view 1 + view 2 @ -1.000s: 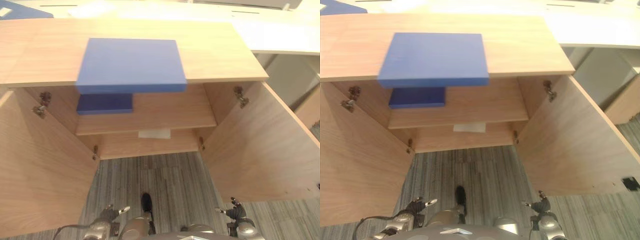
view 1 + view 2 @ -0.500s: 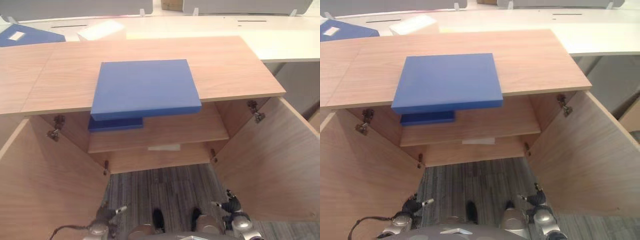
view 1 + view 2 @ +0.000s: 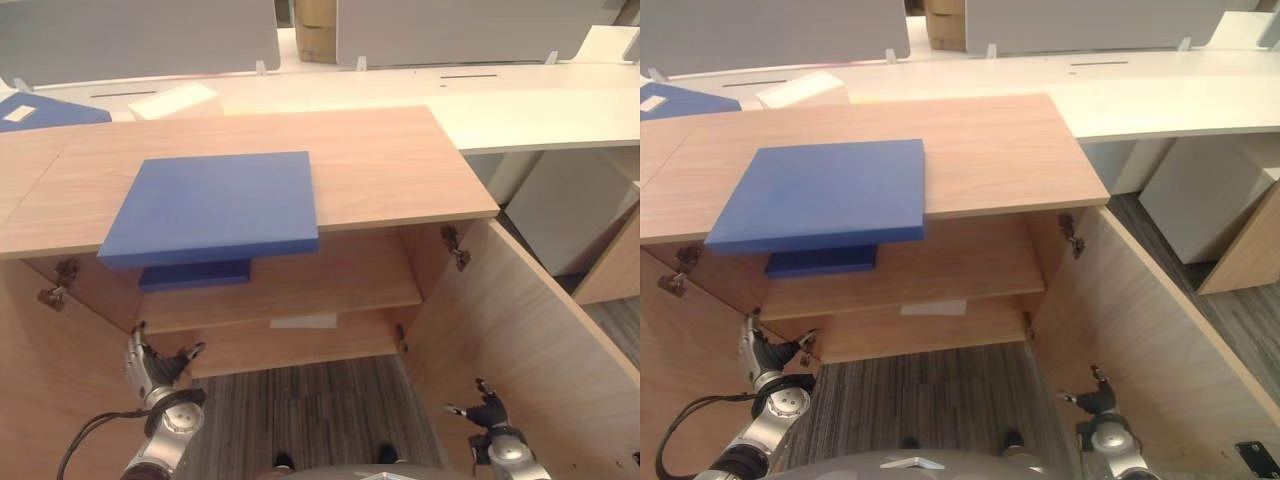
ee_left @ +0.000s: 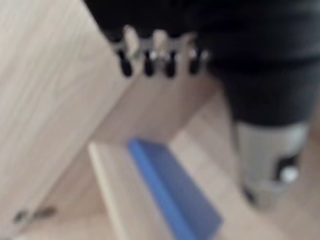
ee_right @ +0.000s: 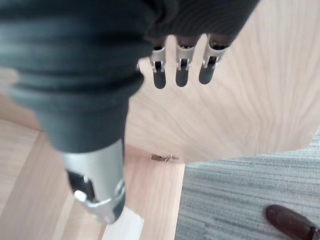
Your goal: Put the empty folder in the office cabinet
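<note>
Left eye view gives me the blue folder point(image 3: 215, 207) flat on the cabinet top point(image 3: 390, 160), well above and beyond my left hand point(image 3: 155, 368) — fingers spread, empty, before the open cabinet's shelf point(image 3: 330, 285). A second blue folder point(image 3: 195, 275) lies on it. My right hand point(image 3: 490, 412) hangs low by the right door point(image 3: 520, 340), fingers relaxed — empty.

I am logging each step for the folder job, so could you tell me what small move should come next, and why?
Probably raise the left hand toward the blue folder on the cabinet top. Both hands are open and empty, the right hand low by the open door, and the folder overhangs the front edge above the left hand.
</note>
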`<state>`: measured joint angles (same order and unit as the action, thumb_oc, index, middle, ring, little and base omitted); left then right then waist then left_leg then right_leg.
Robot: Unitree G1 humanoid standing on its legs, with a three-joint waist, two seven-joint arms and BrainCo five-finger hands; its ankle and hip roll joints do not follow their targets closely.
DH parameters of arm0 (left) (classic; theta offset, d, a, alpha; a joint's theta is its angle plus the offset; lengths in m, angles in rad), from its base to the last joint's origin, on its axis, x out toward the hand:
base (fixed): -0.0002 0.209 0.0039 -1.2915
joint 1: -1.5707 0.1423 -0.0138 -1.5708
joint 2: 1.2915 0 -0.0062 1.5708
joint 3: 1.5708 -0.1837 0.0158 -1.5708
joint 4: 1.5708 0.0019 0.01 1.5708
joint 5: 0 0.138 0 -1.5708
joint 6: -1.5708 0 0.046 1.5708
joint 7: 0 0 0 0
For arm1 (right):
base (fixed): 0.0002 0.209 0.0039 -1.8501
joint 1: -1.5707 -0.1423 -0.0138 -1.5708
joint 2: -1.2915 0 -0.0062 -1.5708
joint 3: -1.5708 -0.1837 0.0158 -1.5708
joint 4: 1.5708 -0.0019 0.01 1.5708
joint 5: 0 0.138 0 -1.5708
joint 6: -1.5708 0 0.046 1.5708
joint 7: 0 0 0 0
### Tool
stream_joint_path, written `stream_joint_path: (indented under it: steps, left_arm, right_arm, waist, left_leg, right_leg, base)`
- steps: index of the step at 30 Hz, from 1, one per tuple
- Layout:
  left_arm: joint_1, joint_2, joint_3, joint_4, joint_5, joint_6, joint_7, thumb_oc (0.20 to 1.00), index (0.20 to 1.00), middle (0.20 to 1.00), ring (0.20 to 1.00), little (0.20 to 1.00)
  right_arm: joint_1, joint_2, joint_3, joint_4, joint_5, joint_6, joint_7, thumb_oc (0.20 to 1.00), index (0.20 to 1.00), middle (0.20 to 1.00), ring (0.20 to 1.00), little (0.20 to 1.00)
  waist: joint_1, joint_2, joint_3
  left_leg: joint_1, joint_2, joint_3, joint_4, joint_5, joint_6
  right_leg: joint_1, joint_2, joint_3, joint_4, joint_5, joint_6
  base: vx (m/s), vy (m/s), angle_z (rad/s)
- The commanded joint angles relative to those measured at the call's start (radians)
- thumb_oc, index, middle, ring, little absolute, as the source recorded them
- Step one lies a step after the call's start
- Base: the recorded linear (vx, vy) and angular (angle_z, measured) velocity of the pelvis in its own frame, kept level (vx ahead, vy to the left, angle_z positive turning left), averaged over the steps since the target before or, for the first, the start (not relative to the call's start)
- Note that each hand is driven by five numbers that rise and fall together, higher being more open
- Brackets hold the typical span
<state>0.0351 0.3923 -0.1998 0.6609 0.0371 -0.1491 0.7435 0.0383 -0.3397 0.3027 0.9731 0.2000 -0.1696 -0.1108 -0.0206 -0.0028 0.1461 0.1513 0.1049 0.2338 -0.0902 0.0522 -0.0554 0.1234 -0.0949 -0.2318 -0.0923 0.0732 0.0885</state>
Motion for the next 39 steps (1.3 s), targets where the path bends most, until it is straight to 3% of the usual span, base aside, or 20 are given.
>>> stream_joint_path:
  steps: [1, 8, 12, 20, 39]
  left_arm:
    - [-0.076, 0.105, 0.029, -0.018, 0.12, 0.056, 0.2, 1.0, 1.0, 1.0, 1.0, 1.0]
    - [-0.042, 0.16, 0.111, -0.166, 0.277, 0.127, 0.334, 1.0, 1.0, 1.0, 1.0, 1.0]
    - [-0.029, 0.189, 0.135, -0.231, 0.393, 0.111, 0.384, 1.0, 1.0, 1.0, 1.0, 1.0]
    - [-0.039, 0.259, 0.122, -0.31, 0.587, 0.06, 0.324, 1.0, 1.0, 1.0, 1.0, 1.0]
    - [-0.166, 0.318, 0.009, -0.235, 0.617, -0.001, 0.237, 1.0, 1.0, 1.0, 1.0, 1.0]
  right_arm:
    - [-0.034, 0.0, -0.017, -0.017, 0.012, -0.013, -0.005, 1.0, 1.0, 1.0, 1.0, 1.0]
    - [-0.006, 0.023, -0.023, -0.02, 0.031, -0.006, -0.027, 1.0, 1.0, 1.0, 1.0, 1.0]
    - [0.0, 0.031, -0.027, -0.01, 0.025, -0.012, -0.025, 1.0, 1.0, 1.0, 1.0, 1.0]
    - [0.013, 0.033, -0.031, -0.024, 0.029, -0.008, -0.033, 1.0, 1.0, 1.0, 1.0, 1.0]
    - [0.028, 0.02, -0.041, -0.032, 0.011, -0.025, -0.039, 1.0, 1.0, 1.0, 1.0, 1.0]
  waist:
    - [0.007, 0.005, 0.035]
    - [0.025, -0.003, 0.019]
    - [0.034, -0.007, 0.015]
    - [0.026, -0.007, 0.005]
    - [-0.042, 0.012, -0.003]
  left_leg:
    - [0.002, -0.034, 0.013, 0.017, -0.104, 0.042]
    - [0.007, -0.042, -0.002, 0.009, -0.12, 0.04]
    - [0.008, -0.048, -0.008, 0.005, -0.127, 0.042]
    - [0.007, -0.057, 0.001, 0.003, -0.137, 0.048]
    - [0.026, -0.07, 0.056, 0.003, -0.159, 0.064]
  right_leg:
    - [0.01, -0.039, 0.003, 0.015, -0.058, 0.021]
    - [0.022, -0.043, -0.007, 0.007, -0.063, 0.028]
    - [0.026, -0.047, -0.012, 0.005, -0.063, 0.034]
    - [0.017, -0.056, -0.005, 0.005, -0.053, 0.047]
    - [-0.004, -0.062, 0.047, 0.005, -0.044, 0.066]
  base:
    - [0.0, 0.0, 0.0]
    - [0.02, -0.004, 0.02]
    - [0.0, 0.003, 0.01]
    - [0.0, 0.018, 0.05]
    - [0.0, 0.028, -0.08]
